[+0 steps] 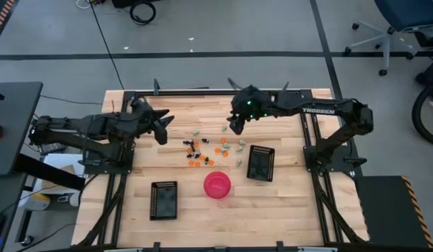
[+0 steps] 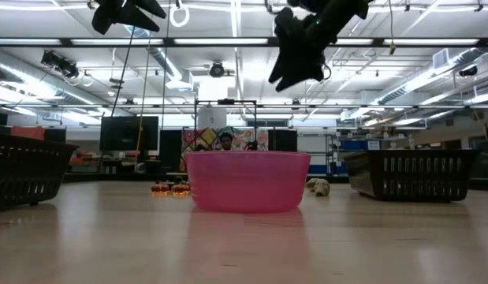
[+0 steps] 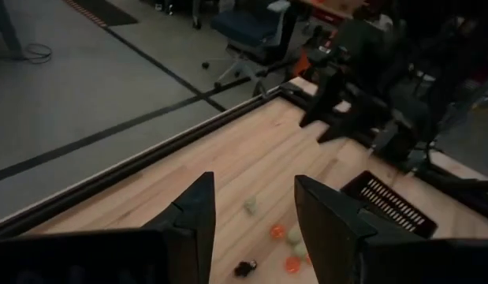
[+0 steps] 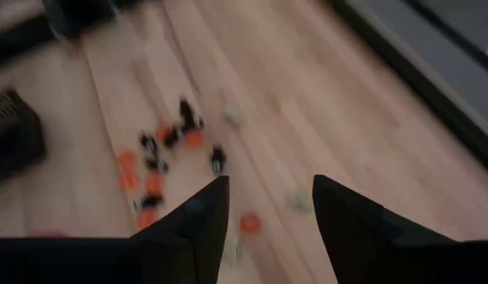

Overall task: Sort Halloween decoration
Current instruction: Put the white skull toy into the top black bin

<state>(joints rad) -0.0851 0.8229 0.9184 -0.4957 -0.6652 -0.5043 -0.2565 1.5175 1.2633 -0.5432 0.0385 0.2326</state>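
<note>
1. Black right hand (image 1: 234,127) hangs open and empty above the scattered pieces (image 1: 202,150) mid-worktop (image 1: 286,203); left hand (image 1: 162,127) is also open, holding nothing.
2. Looks like a between-picks step.
3. Next move probably: drop onto one piece, then carry it to a tray (image 1: 261,163) or the pink bowl (image 1: 217,185).

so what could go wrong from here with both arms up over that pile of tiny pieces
The Halloween decoration pieces lie loosely scattered and close together, so a closing pincer may grab two colours at once or knock neighbours away. The left pincer and right pincer, both open, flank the same small pile and could crowd each other if both descend. The pink bowl and right tray sit close by, so a nudged piece could roll against them.
</note>
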